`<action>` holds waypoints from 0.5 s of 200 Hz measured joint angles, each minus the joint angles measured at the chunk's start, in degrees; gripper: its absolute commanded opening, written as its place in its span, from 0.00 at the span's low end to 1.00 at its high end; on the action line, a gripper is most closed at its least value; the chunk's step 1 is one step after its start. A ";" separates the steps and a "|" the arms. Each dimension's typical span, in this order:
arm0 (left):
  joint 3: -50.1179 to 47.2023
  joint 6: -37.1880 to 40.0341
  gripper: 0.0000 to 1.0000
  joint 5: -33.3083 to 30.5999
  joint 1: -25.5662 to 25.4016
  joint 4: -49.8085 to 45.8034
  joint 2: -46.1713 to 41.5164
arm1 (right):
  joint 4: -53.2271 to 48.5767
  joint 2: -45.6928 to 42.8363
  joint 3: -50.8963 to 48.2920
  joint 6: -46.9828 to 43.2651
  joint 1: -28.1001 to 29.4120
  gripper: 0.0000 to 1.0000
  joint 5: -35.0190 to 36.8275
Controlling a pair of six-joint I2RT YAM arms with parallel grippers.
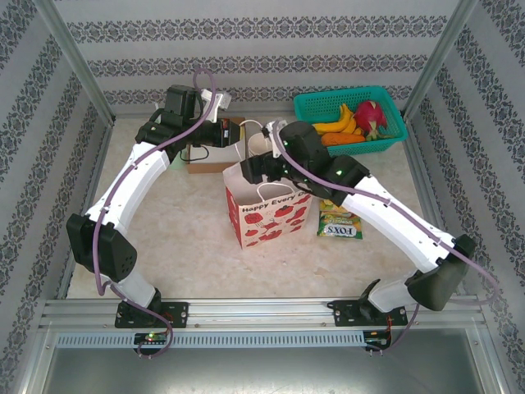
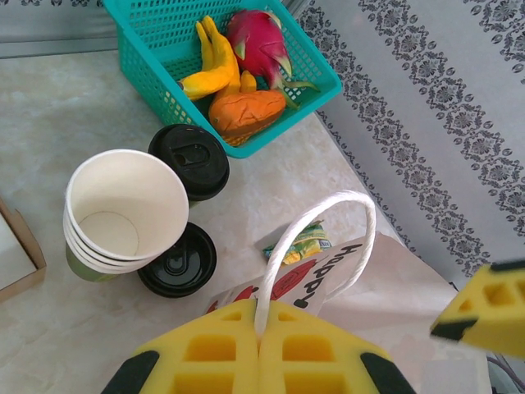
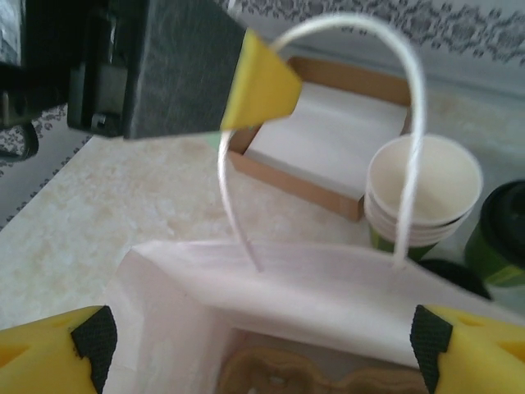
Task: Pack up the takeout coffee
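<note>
Gently now: your left gripper (image 2: 259, 353) is pinching the paper bag (image 2: 390, 287) by its rope handle (image 2: 328, 215); your right gripper (image 3: 262, 349) is gaping wide, holding nothing. The takeout coffee (image 2: 191, 158) is standing beyond the left fingers (image 2: 213, 357), apart. It is probably handling light and crushable, so be squeezing its wall softly.

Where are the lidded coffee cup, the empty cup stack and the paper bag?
lidded coffee cup (image 2: 190, 158): left wrist view, its black lid.
empty cup stack (image 2: 111, 232): left wrist view, top cup's inner floor.
paper bag (image 1: 267, 217): top external view, its printed front.
</note>
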 measured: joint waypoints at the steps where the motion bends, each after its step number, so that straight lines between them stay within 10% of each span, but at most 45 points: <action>1: 0.00 0.02 0.00 0.07 0.00 0.00 0.00 | 0.13 -0.07 0.00 -0.44 -0.20 0.95 -0.04; 100: 0.79 0.70 0.00 1.97 0.00 -1.25 0.07 | -5.16 6.99 4.79 -35.26 -11.21 0.88 -22.23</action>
